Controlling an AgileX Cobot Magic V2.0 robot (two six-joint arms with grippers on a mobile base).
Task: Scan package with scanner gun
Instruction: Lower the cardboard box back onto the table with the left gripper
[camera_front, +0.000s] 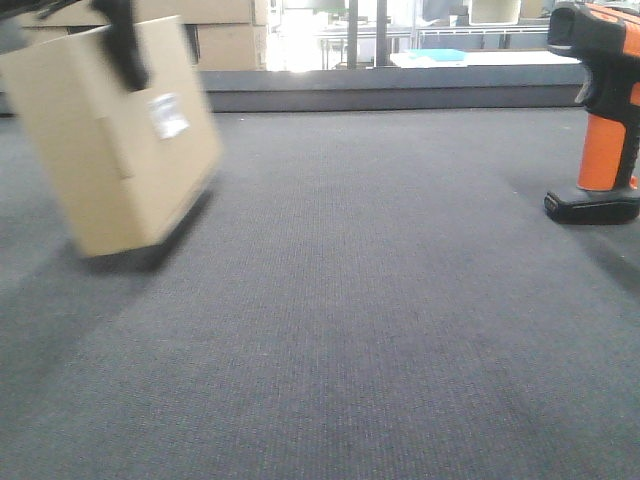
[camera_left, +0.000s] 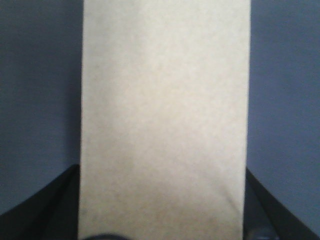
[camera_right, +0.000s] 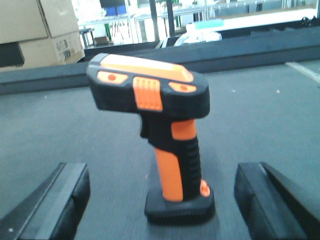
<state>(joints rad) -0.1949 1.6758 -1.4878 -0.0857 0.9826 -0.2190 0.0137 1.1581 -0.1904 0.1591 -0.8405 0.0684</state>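
Observation:
The package (camera_front: 110, 150), a plain brown box with a small white label (camera_front: 168, 115), hangs tilted at the left, its lower edge close to the grey carpet. My left gripper (camera_front: 125, 40) is shut on its top. In the left wrist view the package (camera_left: 165, 110) fills the gap of the left gripper (camera_left: 162, 205), with a dark finger (camera_left: 47, 210) at each side. The scanner gun (camera_front: 603, 110) stands upright on its black foot at the far right. In the right wrist view the scanner gun (camera_right: 170, 130) stands between the spread fingers of my open right gripper (camera_right: 162, 202), touching neither.
Bigger cardboard boxes (camera_front: 225, 40) are stacked behind the table at the back left, the same boxes (camera_right: 35, 30) showing in the right wrist view. A dark raised ledge (camera_front: 400, 95) runs along the table's far edge. Shelving and a white table stand beyond it.

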